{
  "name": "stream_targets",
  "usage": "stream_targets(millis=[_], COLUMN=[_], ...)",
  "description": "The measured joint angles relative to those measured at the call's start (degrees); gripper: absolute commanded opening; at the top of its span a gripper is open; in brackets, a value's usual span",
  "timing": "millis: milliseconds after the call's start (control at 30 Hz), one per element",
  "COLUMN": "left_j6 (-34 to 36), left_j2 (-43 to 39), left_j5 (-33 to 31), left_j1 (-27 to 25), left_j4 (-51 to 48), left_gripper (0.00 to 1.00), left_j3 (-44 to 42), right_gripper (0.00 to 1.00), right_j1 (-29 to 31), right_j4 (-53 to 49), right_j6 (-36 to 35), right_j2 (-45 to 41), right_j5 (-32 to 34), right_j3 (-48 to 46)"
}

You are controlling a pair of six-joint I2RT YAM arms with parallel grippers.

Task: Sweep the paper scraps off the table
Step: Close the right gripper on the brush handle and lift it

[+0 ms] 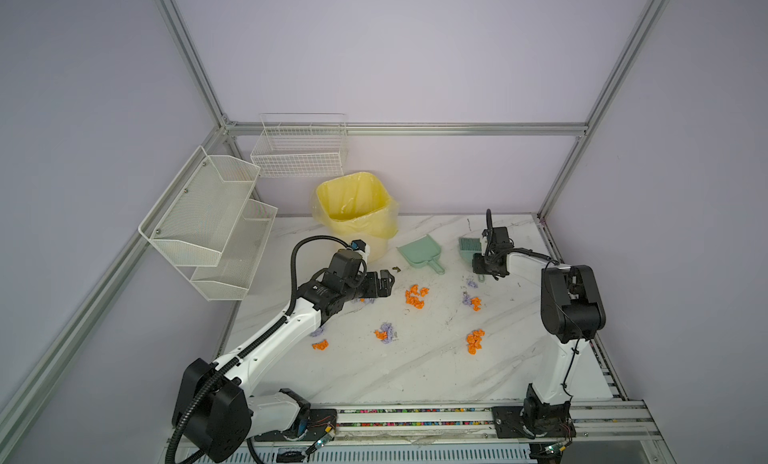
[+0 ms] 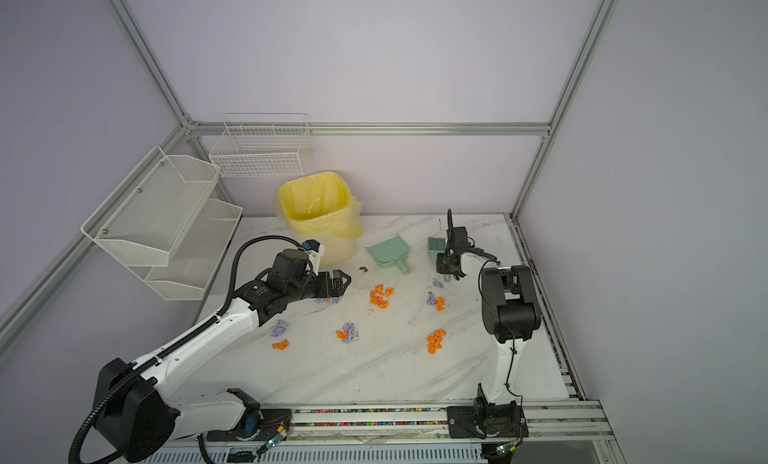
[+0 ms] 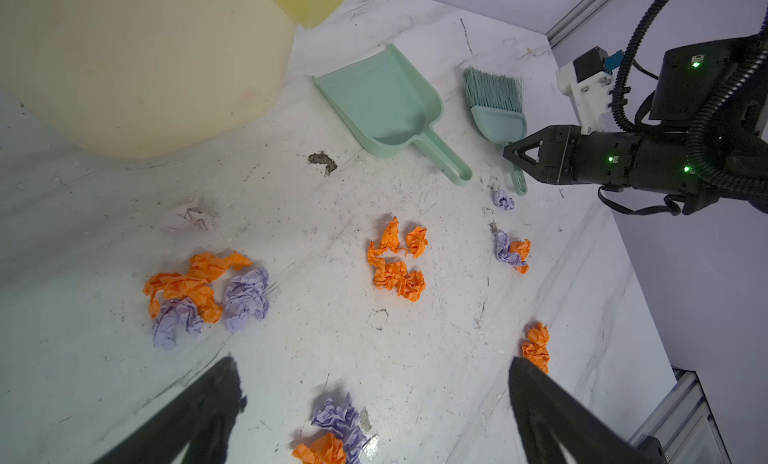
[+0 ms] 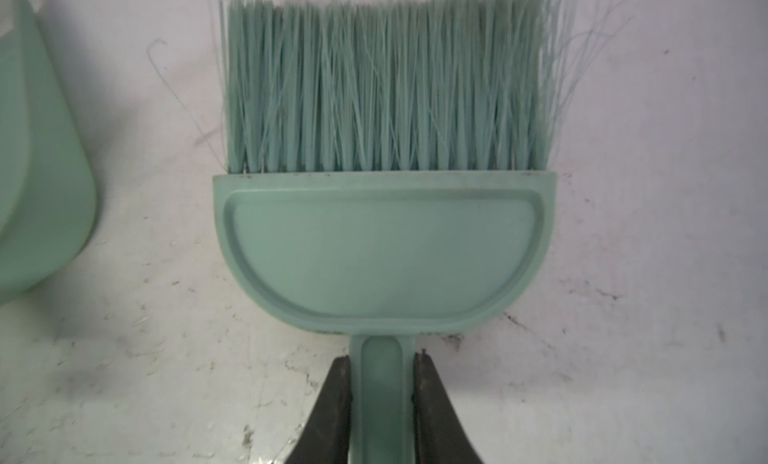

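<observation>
Pale lavender walls [image 1: 415, 46] close the space in on the far side, the left and the right, lit evenly with no hard shadows. Aluminium frame rails [image 1: 407, 129] run along the far wall and rise at both far corners. A white wire basket [image 1: 299, 150] hangs on the far wall toward the left. A white two-tier mesh shelf [image 1: 208, 216] is fixed to the left wall, nearer.
</observation>
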Motion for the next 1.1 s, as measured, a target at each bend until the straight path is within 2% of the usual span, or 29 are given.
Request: stream_targets(millis=[267, 400, 767, 867, 1100], left_j6=[-0.9, -0.8, -2.8, -3.9, -6.8], left_j2=[-3.7, -0.8, 7.1, 8.1, 12.9], left_j5=[1.0, 2.3, 5.7, 6.6, 10.2], left_j1=[-3.3, -4.8, -9.3, -10.1, -10.9], left_j4=[3.7, 5.7, 11.1, 14.1, 21.7], left_gripper=[1.0, 1.0, 1.0, 1.0, 1.0], left_j3=[1.8, 5.5, 8.9, 10.0, 12.5], right_gripper=[0.05, 0.05, 0.04, 0.01, 0.02], right_j1=[0.0, 0.0, 0.0, 0.0, 0.0], right_j4=[1.0, 3.6, 6.7, 7.0, 7.4], right_j6=[1.5, 3.6, 8.5, 9.3, 11.7], right_j2=[-7.1, -10.8, -21.7, -25.2, -34.7], right_j5=[-1.9, -4.9, -10.1, -11.2, -12.5], right_j3=[-0.6, -4.0, -12.5, -14.2, -19.8])
